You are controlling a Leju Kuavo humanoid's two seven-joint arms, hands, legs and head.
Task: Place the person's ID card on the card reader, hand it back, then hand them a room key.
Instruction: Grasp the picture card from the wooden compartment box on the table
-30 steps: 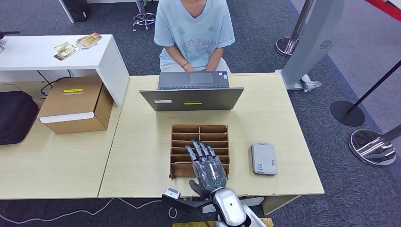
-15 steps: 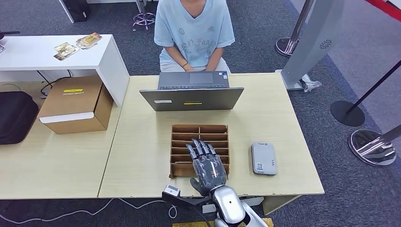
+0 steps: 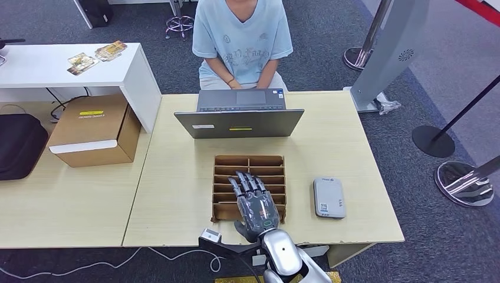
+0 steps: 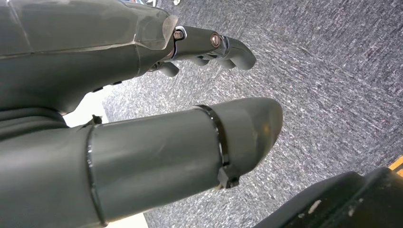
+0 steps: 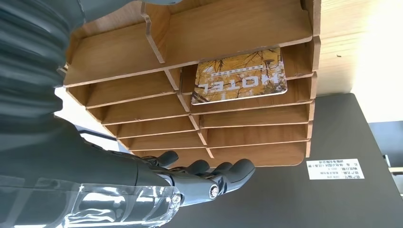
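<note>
Reaching for room key | right hand [image 3: 257,204] hovers over wooden rack [image 3: 227,177], fingers apart, holding nothing | key card [image 5: 240,76] lies in a rack slot | left hand [image 4: 142,118] hangs empty, fingers apart | next: likely lower, pinch card edge

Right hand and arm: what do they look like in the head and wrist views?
The right hand has dark grey fingers, a clear glossy cover over its back with a small green mark, and a rounded silver forearm. Black cables run beside the wrist.
</note>
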